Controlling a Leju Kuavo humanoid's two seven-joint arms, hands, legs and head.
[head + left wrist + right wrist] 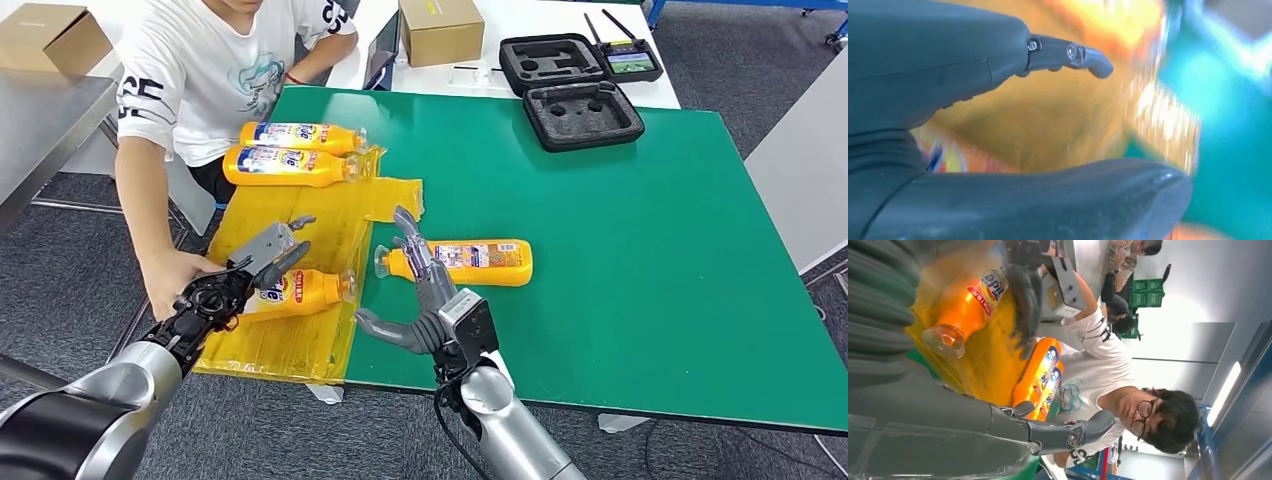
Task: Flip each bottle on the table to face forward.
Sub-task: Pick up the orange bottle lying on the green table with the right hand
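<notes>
Several orange bottles lie on their sides. Two bottles (298,136) (290,166) lie label up at the back of the yellow mat (300,340). A third bottle (308,290) (965,305) lies near the mat's front, blurred orange in the left wrist view (1048,125). My left hand (255,265) (948,75) hovers over its base end with thumb and fingers apart. A fourth bottle (470,262) lies on the green table (650,250), cap toward the mat. My right hand (420,300) (923,405) is spread open, its fingers (412,245) over that bottle's neck.
A person in a white shirt (215,70) sits at the table's left, one hand (175,275) beside the third bottle and my left hand. An open black foam case (570,85) and a controller (630,60) lie at the back. Cardboard boxes (440,30) stand behind.
</notes>
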